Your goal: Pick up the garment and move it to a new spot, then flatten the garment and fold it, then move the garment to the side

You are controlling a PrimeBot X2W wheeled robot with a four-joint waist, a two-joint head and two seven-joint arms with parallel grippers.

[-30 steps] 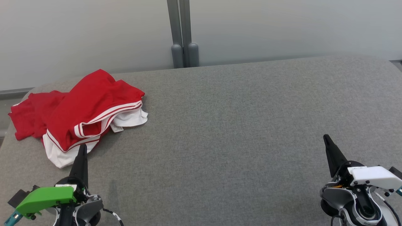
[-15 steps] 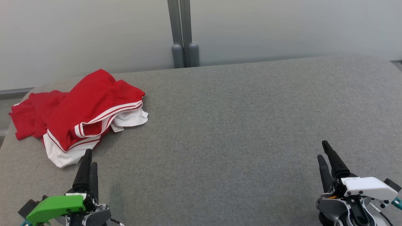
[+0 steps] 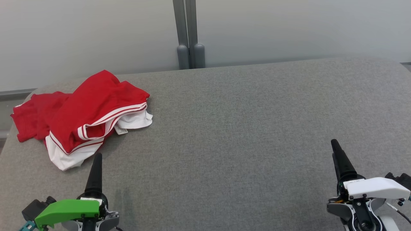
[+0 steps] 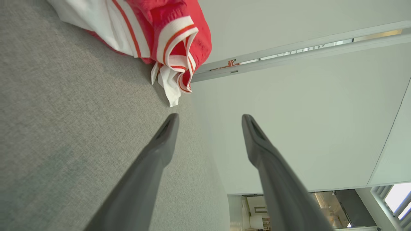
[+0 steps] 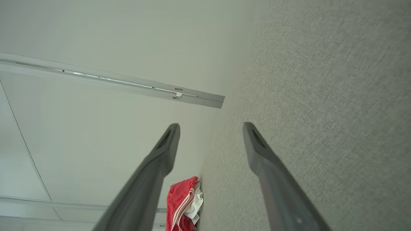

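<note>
Garment [image 3: 80,115]: red shorts with white stripes and white trim, lying crumpled in a loose heap at the far left of the grey fabric-covered desk [image 3: 240,128], close to its left edge; a small white label sticks out on the heap's right side. Left hand [image 3: 97,157]: near left, green-capped wrist, fingers pointing far, tip just short of the garment's white near hem and not touching it. In the left wrist view its two fingers stand apart, with nothing between them. Right hand [image 3: 334,142]: near right, white-capped wrist, well apart from the garment. In the right wrist view its fingers are likewise spread and empty. A pale wall [image 3: 289,29] with a grey vertical post [image 3: 188,32] stands beyond the desk's far edge.
</note>
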